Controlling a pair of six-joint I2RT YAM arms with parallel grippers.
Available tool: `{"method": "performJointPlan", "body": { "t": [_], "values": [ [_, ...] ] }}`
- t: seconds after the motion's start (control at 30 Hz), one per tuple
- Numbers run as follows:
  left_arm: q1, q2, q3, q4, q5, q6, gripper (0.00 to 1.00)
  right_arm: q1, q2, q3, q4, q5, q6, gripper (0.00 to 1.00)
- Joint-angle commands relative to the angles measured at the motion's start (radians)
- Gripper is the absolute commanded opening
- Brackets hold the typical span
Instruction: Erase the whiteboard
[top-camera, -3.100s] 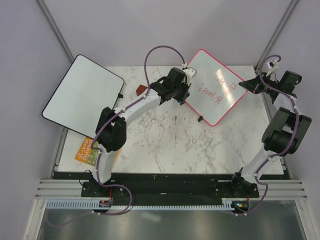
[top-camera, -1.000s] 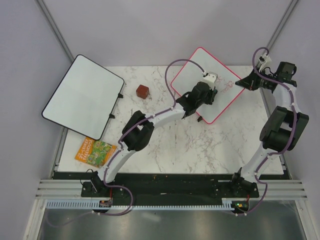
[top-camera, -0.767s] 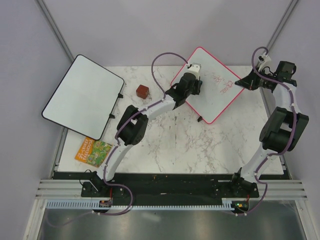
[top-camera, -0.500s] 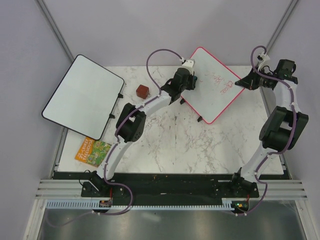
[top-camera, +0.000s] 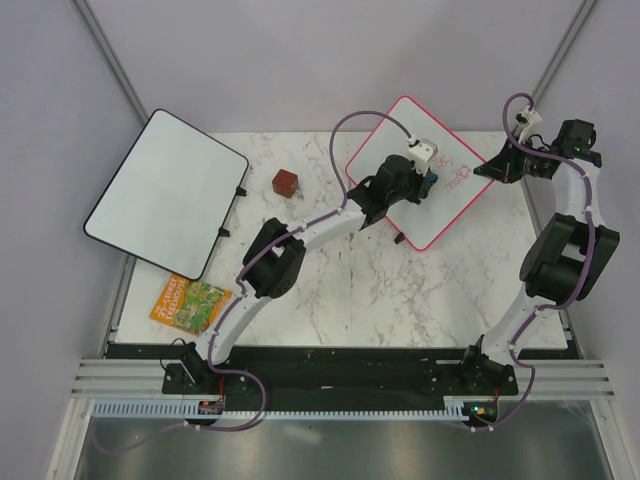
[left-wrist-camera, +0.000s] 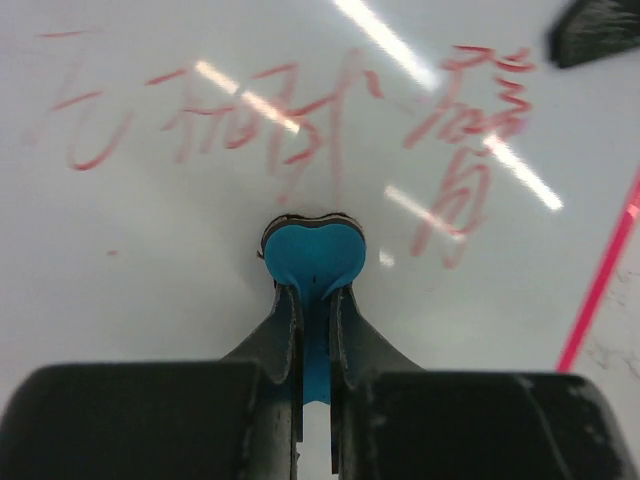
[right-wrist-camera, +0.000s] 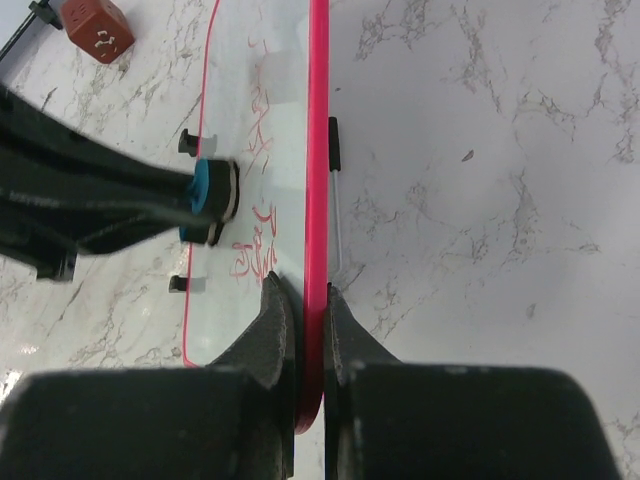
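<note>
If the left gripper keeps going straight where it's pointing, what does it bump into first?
The whiteboard. The left gripper is shut on a blue eraser that points right at the white surface, just below the red writing. The eraser seems to touch it, though depth is hard to judge.

Honestly not much you can read here. The only real writing is the red handwriting (left-wrist-camera: 300, 130) on the whiteboard (top-camera: 432, 215), which sits at about 1 o'clock on the table (top-camera: 330, 290) in the top view. From the left wrist camera it's a row of hand-drawn characters across the upper part of the board, faint and smudgy, and I can't make out any of them. The brown cube (right-wrist-camera: 97, 27) at 11 o'clock has small white marks on its faces, too tiny to tell. The orange-green booklet (top-camera: 190, 303) at 8 o'clock has cover print, also too small.
</note>
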Motion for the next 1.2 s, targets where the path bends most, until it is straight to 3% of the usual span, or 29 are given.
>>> {"method": "performJointPlan", "body": {
  "t": [0.0, 0.13, 0.33, 0.37, 0.53, 0.83, 1.17],
  "values": [
    [-0.153, -0.005, -0.076, -0.066, 0.216, 0.055, 0.02, 0.085, 0.023, -0.08, -0.22, 0.109, -0.283, 0.0],
    [-0.167, -0.051, -0.177, -0.069, 0.176, 0.022, 0.02, 0.085, 0.02, -0.083, -0.197, 0.099, -0.262, 0.0],
    [-0.161, -0.129, -0.351, -0.017, -0.104, -0.051, 0.02, 0.083, 0.014, -0.087, -0.176, 0.085, -0.236, 0.0],
    [-0.146, -0.139, -0.366, -0.008, -0.165, -0.075, 0.02, 0.085, 0.014, -0.09, -0.174, 0.083, -0.236, 0.0],
    [-0.031, -0.168, -0.391, 0.036, -0.195, -0.236, 0.02, 0.085, 0.0, -0.106, -0.166, 0.086, -0.236, 0.0],
    [0.059, -0.137, -0.273, 0.067, -0.172, -0.261, 0.02, 0.085, -0.013, -0.133, -0.168, 0.109, -0.256, 0.0],
    [0.108, -0.015, -0.017, 0.053, -0.181, -0.311, 0.02, 0.085, -0.003, -0.112, -0.231, 0.126, -0.318, 0.0]
  ]
}}
